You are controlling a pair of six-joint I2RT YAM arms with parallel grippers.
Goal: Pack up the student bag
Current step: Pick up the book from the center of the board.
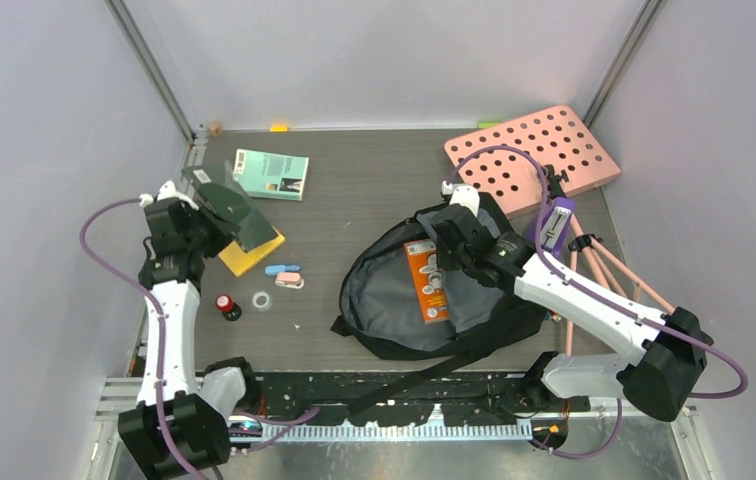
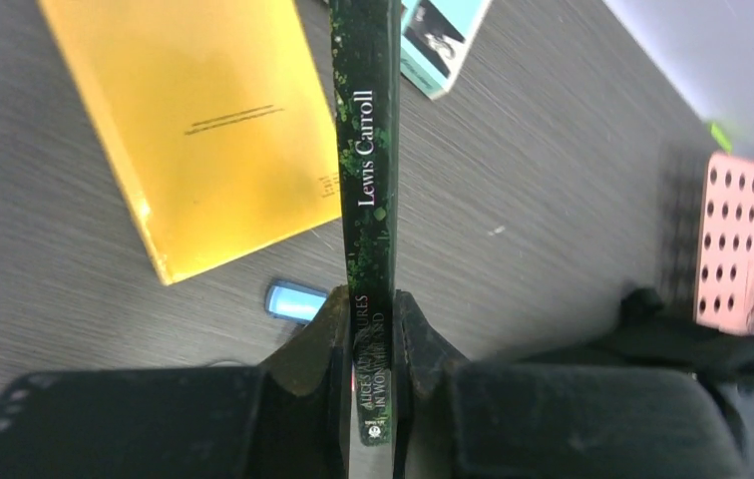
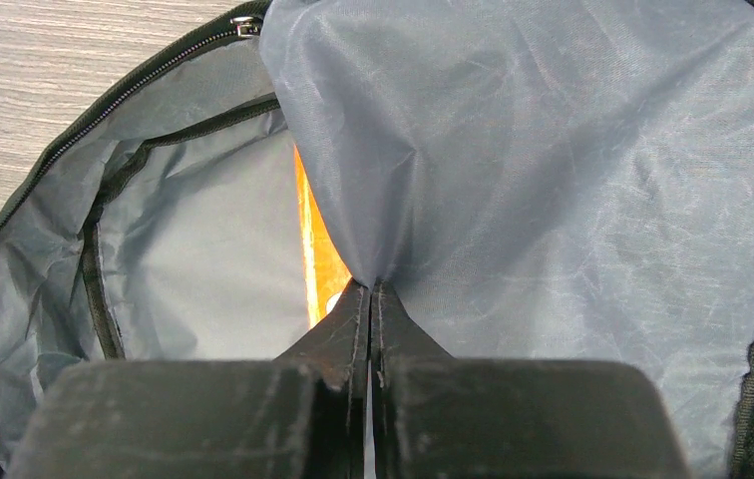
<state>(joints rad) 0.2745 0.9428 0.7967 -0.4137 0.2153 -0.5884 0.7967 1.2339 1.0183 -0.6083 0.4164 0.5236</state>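
Note:
The student bag (image 1: 394,300) lies open at centre right, black with grey lining (image 3: 572,180). An orange package (image 1: 426,280) rests inside it and shows as an orange strip (image 3: 315,249) in the right wrist view. My right gripper (image 3: 370,286) is shut on a fold of the lining near the bag's middle, holding the mouth open. My left gripper (image 2: 368,299) is shut on a dark green book (image 2: 365,150), pinching it across the spine. It holds the book (image 1: 232,208) tilted above the table at far left.
A yellow book (image 1: 252,256) lies under the held one, and a teal book (image 1: 271,173) farther back. A blue highlighter, a pink (image 1: 291,282) stapler, a tape roll (image 1: 263,300) and a red-capped item (image 1: 226,305) lie between arm and bag. A pink holed board (image 1: 534,155) sits back right.

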